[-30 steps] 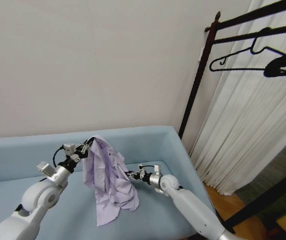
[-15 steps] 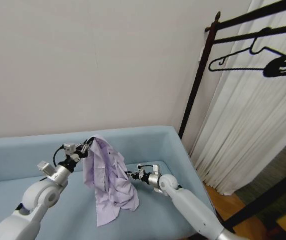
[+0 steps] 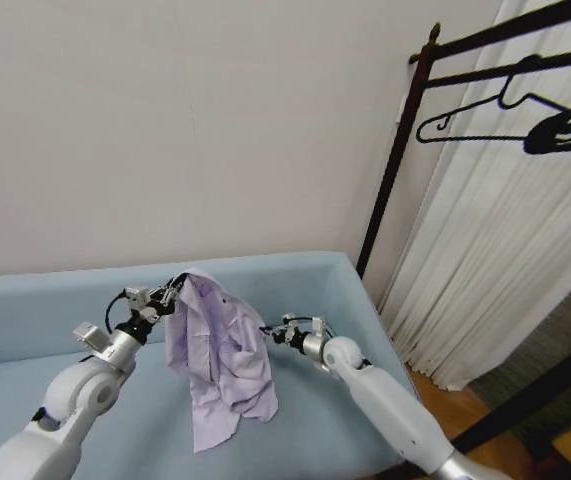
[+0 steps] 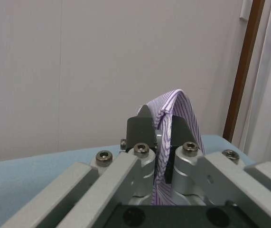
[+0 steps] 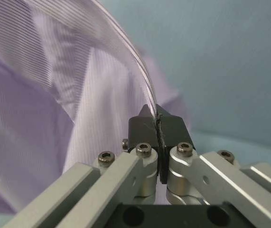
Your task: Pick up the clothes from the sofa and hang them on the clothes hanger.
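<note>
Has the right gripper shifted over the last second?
Yes. The right gripper, shut on the purple shirt, has risen slightly toward the top edge of the sofa backrest. The left gripper holds the shirt's top.

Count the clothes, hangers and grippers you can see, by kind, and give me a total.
Shirt: 1
Hangers: 2, thin hanger and thicker hanger
Grippers: 2, left gripper and right gripper, both shut on the shirt
Total: 5
</note>
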`<state>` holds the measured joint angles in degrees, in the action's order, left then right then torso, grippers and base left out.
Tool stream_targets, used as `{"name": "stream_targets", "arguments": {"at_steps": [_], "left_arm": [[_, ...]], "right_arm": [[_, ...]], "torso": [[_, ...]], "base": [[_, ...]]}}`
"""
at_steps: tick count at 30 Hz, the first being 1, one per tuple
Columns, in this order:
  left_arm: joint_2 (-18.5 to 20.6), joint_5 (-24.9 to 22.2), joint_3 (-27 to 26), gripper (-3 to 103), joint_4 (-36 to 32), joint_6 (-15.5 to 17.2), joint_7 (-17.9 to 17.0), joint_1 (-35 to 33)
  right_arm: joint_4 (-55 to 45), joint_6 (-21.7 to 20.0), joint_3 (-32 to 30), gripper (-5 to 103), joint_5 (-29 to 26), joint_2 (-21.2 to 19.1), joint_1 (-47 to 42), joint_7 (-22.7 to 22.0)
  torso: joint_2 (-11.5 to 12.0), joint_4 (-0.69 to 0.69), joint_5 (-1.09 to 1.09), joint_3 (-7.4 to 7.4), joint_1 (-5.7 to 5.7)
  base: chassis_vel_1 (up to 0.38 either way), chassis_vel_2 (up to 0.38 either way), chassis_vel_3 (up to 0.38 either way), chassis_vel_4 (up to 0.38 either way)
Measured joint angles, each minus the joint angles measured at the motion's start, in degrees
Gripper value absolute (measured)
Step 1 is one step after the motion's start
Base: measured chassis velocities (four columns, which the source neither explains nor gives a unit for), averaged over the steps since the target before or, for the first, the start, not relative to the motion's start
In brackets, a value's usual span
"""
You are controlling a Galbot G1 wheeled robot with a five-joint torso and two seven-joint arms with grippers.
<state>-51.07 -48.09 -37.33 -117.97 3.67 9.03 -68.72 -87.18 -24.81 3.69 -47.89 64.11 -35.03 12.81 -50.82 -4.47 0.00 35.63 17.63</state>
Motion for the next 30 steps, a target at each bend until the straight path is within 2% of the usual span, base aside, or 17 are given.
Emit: {"name": "stream_targets", "arguments": {"at_steps": [6,9,12,14,18,20,30], "left_arm": [[-0.4,1.1,0.0,2,-1.1,-0.2,-1.9,-0.4],[-0.5,2.3,0.0,2,-2.3,-0.8,-3.5,-1.1],[-0.2,3.0,-0.2,2,-2.9,-1.0,-4.5,-1.4],[0.5,3.7,-0.3,2,-4.1,-1.3,-6.8,-1.3],[1.4,3.9,-0.3,2,-5.2,-1.4,-9.2,-0.7],[2.5,3.9,-0.3,2,-6.5,-1.3,-12.1,0.5],[5.2,1.9,-0.9,2,-8.6,1.0,-16.8,4.0]], "right_arm": [[-4.6,1.7,0.2,1,4.0,-1.4,2.5,-4.6],[-8.9,1.0,0.9,1,4.0,-2.7,4.4,-8.6],[-11.2,0.1,1.5,0,3.7,-3.6,5.5,-10.5],[-14.6,-1.4,2.1,0,2.7,-5.3,7.6,-13.1],[-17.8,-3.0,2.6,0,0.2,-7.1,10.6,-15.6],[-19.6,-3.9,3.1,0,-1.9,-8.8,14.7,-16.6],[-22.6,-4.9,3.5,0,-6.2,-11.9,24.6,-19.2]], "torso": [[0.0,0.0,0.0,0.0,0.0],[0.0,0.01,-0.01,0.0,0.0],[0.0,0.01,0.01,0.0,0.0],[0.0,0.01,0.0,0.0,0.0],[0.0,0.0,0.0,0.0,0.0],[0.0,0.0,0.0,0.0,0.0],[0.0,0.01,0.0,0.0,0.0]], "base": [[0.0,0.0,0.0,0.0],[0.0,0.0,0.0,0.0],[0.0,0.0,0.0,0.0],[0.0,0.0,0.0,0.0],[0.0,0.0,0.0,0.0],[0.0,0.0,0.0,0.0],[0.0,0.0,0.0,0.0]]}}
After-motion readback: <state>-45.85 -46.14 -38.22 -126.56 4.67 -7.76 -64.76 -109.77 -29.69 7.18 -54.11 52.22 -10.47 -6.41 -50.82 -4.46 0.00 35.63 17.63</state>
